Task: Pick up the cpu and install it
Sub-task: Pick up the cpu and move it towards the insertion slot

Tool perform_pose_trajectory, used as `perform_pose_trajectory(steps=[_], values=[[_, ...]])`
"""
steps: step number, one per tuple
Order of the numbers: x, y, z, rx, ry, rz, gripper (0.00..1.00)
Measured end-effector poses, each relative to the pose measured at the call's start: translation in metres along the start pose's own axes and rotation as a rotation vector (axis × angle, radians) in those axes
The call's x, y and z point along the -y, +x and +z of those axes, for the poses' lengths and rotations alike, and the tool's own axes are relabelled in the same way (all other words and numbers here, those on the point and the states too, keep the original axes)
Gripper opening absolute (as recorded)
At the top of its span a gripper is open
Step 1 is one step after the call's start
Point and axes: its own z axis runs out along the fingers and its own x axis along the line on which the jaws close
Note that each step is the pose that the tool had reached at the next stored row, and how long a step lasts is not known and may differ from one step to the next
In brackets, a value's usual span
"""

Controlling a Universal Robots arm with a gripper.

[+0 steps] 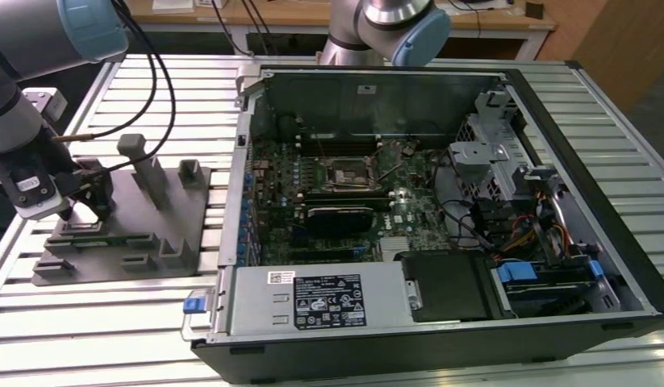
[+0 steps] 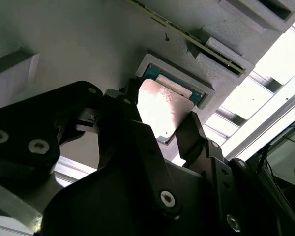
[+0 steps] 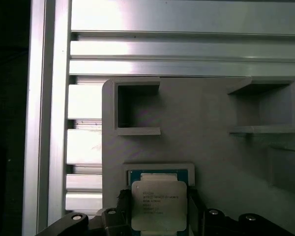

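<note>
Cpu (image 3: 159,204) in the first wrist view lies silver side up at a framed pocket (image 3: 160,167) near one edge of the grey fixture plate (image 3: 206,128), with the dark jaws at two opposite sides. In the second wrist view the jaws pinch the chip by those edges, just over the pocket. In the exterior view the gripper (image 1: 82,211) hangs at the fixture plate on the bench (image 1: 116,330), at the exterior view's left, well apart from the open computer case (image 1: 375,105).

The cpu (image 3: 159,204) has a smooth, glossy pale metal top. The fixture plate (image 3: 206,147) is matt grey plastic, the bench (image 3: 187,49) bright ribbed aluminium, the fingers (image 2: 122,114) matt black.
</note>
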Motion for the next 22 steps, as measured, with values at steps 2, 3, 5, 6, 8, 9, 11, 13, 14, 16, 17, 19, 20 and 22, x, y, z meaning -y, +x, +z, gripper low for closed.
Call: perform_pose_trajectory(steps=[2, 3, 5, 6, 8, 9, 11, 13, 14, 16, 17, 19, 20, 22], values=[[-0.0001, -0.0002, 0.0001, 0.0001, -0.0001, 0.0, 0.54], [-0.0001, -0.0002, 0.0001, 0.0003, -0.0001, 0.0, 0.54], [0.0, -0.0003, 0.0, 0.0001, -0.0001, 0.0, 0.55], [0.0, -0.0003, 0.0, 0.0, 0.0, 0.0, 0.62], [0.0, -0.0004, -0.0002, 0.0001, -0.0001, 0.0, 0.62], [-0.0001, -0.0004, -0.0004, 0.0, 0.0, 0.0, 0.62], [0.0, -0.0003, -0.0009, 0.0, 0.0, 0.0, 0.62], [-0.0001, -0.0004, -0.0014, 0.0, 0.0, 0.0, 0.62], [-0.0001, -0.0004, -0.0017, 0.0001, -0.0001, 0.0, 0.62], [-0.0001, -0.0004, -0.0021, 0.0002, -0.0001, 0.0, 0.62], [-0.0001, -0.0004, -0.0021, 0.0003, -0.0002, 0.0, 0.62], [-0.0001, -0.0002, -0.0024, 0.0001, 0.0, 0.0, 0.62], [-0.0001, -0.0001, -0.0027, 0.0001, 0.0001, 0.0, 0.62], [-0.0001, 0.0, -0.003, 0.0005, 0.0, 0.0, 0.62]])
